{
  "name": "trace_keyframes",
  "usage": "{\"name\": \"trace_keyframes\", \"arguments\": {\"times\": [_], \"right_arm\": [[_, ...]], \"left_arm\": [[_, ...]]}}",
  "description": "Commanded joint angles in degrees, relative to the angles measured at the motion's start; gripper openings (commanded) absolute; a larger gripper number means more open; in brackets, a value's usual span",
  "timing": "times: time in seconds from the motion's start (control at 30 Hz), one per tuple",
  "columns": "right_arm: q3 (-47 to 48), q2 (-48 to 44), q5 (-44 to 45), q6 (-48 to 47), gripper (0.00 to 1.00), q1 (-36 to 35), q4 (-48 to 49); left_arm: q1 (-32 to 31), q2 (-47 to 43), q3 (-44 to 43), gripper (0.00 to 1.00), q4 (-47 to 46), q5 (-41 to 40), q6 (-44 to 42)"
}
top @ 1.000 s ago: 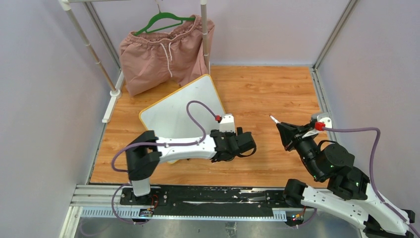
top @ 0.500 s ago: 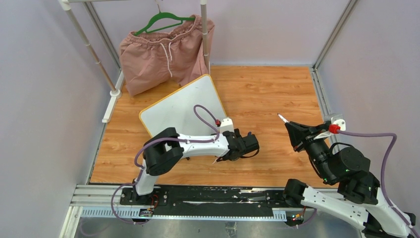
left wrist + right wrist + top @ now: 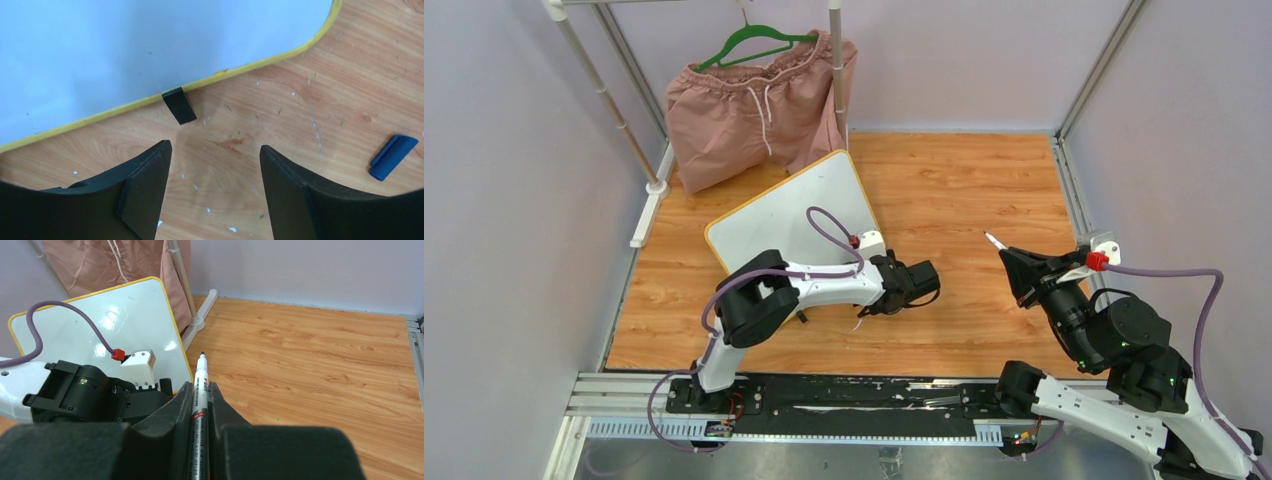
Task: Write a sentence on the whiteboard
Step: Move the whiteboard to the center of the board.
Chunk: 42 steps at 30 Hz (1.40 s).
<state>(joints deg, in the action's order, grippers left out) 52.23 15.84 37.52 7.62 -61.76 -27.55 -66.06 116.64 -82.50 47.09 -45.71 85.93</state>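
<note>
Pinching marker (image 3: 201,371) in right claw (image 3: 200,390), left claw (image 3: 215,165) spread over table (image 3: 310,95) beside whiteboard (image 3: 125,50).

Board: near edge of the glossy white, yellow-framed whiteboard (image 3: 789,215) hidden behind the white left arm (image 3: 824,285).
Pen: lower barrel of the white marker pen (image 3: 201,371) buried inside the right gripper (image 3: 200,389); print unreadable.

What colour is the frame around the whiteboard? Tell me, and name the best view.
Yellow-orange. The frame shows best in the left wrist view.
</note>
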Motion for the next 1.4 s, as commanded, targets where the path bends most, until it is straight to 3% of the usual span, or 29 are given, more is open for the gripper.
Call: {"name": "trace_keyframes", "arguments": {"times": [0.0,1.1,1.37], "right_arm": [[1.11,-0.67,-0.43,-1.09,0.00,-0.32,-0.02],[0.94,0.16,-0.53,-0.88,0.00,-0.29,0.04],[0.51,0.27,-0.95,-0.60,0.00,-0.32,0.05]], "left_arm": [[0.70,1.59,0.37,0.69,1.16,-6.32,0.75],[3.18,6.49,-0.64,0.43,1.08,-11.13,-2.17],[3.21,5.74,2.05,0.52,1.06,-12.57,0.76]]}}
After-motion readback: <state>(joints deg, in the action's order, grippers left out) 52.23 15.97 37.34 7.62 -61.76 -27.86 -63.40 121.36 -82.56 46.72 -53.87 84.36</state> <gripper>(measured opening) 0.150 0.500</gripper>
